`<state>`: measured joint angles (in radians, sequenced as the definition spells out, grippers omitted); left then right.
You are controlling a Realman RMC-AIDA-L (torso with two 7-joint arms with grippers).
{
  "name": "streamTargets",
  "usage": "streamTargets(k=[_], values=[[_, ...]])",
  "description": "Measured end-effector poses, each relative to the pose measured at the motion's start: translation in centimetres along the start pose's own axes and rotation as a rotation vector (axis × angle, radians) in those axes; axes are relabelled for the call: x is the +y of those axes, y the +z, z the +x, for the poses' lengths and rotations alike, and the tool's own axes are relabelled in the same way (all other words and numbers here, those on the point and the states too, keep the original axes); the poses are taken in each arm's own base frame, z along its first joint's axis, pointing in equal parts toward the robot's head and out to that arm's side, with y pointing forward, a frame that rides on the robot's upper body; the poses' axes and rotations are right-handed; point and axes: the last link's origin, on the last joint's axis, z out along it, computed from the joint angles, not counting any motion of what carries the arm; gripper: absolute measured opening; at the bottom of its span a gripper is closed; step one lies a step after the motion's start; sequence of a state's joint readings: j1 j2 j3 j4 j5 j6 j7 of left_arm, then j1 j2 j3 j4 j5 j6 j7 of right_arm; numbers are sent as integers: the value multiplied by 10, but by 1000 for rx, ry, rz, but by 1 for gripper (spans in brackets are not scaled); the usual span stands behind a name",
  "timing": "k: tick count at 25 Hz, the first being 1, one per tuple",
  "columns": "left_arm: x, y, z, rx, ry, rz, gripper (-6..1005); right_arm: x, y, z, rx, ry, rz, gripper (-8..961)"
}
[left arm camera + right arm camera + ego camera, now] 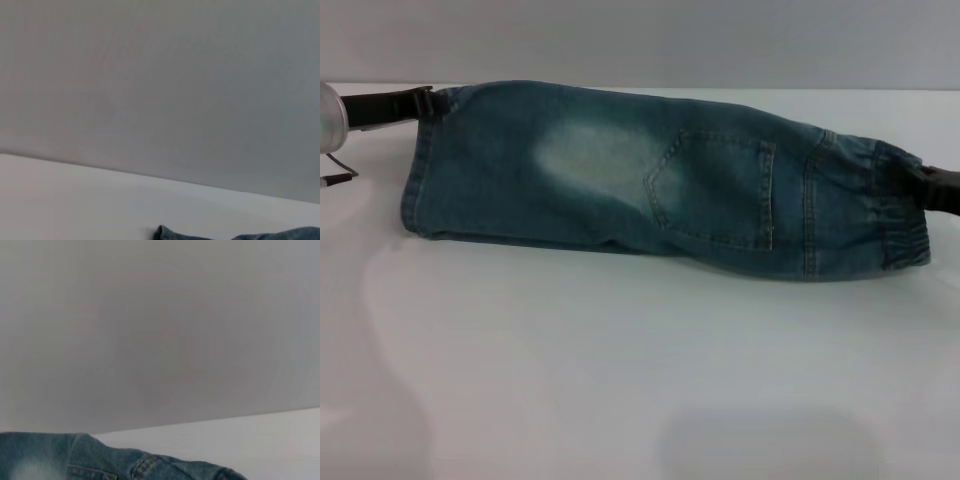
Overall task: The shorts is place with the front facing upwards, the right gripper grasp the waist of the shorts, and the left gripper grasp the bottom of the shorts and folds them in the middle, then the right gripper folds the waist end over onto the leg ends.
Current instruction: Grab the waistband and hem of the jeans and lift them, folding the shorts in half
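Garment: the long blue-green denim shorts (660,185) were held up lengthwise over the white table (620,380), folded in half, a stitched pocket and a pale faded patch uppermost.
Bottom of the shorts: the straight stitched hems (417,170) were found at the robot's left end.
Waist: the gathered elastic waistband (895,215) was found at the robot's right end.
Left gripper: the black two-finger left gripper (420,103) was seen at the far hem corner, pinching the denim there.
Right gripper: the black right gripper (932,187) was seen at the waistband edge; jaw state could not be told.
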<state>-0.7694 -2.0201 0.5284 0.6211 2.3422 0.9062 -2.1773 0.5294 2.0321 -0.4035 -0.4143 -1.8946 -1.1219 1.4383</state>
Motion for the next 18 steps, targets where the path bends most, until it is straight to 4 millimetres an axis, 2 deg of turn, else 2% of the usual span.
streamTargets(k=[15, 18], values=[[13, 14, -11, -13, 110, 12, 100, -3, 21, 5, 34, 20, 93, 52], [11, 15, -13, -3, 90, 18, 101, -5, 21, 6, 34, 23, 110, 191]])
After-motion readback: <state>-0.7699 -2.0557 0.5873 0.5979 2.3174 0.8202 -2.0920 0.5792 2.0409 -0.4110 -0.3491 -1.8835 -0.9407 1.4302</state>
